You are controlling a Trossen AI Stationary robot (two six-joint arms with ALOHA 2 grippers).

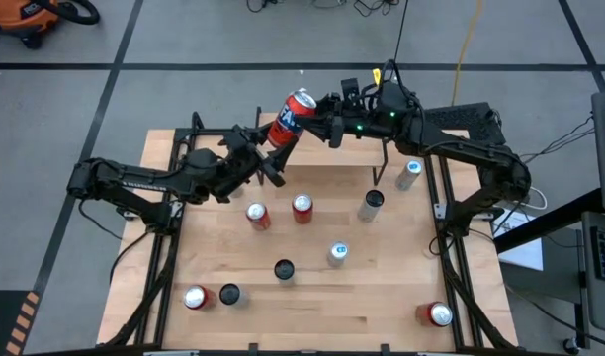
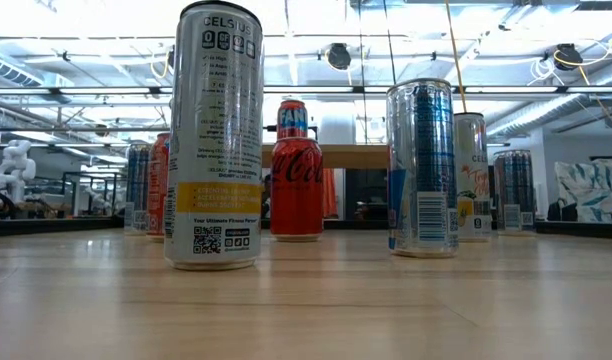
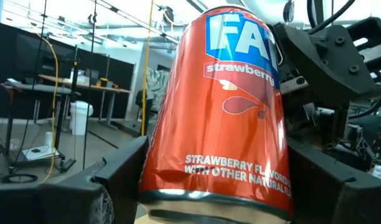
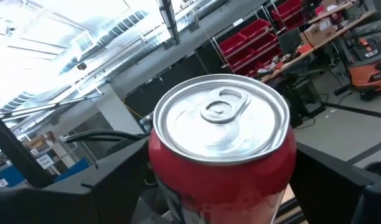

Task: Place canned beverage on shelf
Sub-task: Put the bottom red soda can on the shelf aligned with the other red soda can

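Two dark grippers met at one red strawberry-flavoured soda can with a blue label and a silver pull-tab lid [image 1: 292, 118], which hung tilted in the air over the far edge of the light wooden desk [image 1: 382, 297], well above the other cans standing there. The left gripper [image 1: 270, 161] had the can's lower body clamped between its black fingers [image 3: 109, 180], as the left wrist view showed the can filling the space between them. The right gripper [image 1: 320, 116] sat at the can's upper end with its fingers spread to either side of the lid in the right wrist view; whether they touched the metal could not be told, so it looked like a hand-over in progress rather than a second firm hold. The low shelf with a light wooden top on thin black legs [image 2: 346, 156] showed in the low view, behind a red cola can [image 2: 297, 186], a tall white energy-drink can [image 2: 213, 135] and a blue-and-silver can [image 2: 420, 168]. The soda can was probably full, so moderately heavy for its size, with a smooth, slippery painted wall that was stiff but would dent under a hard squeeze. The best hold seemed to be across the straight mid-body, fingers square to the wall, not on the tapered shoulder or rim, where it could slide out.
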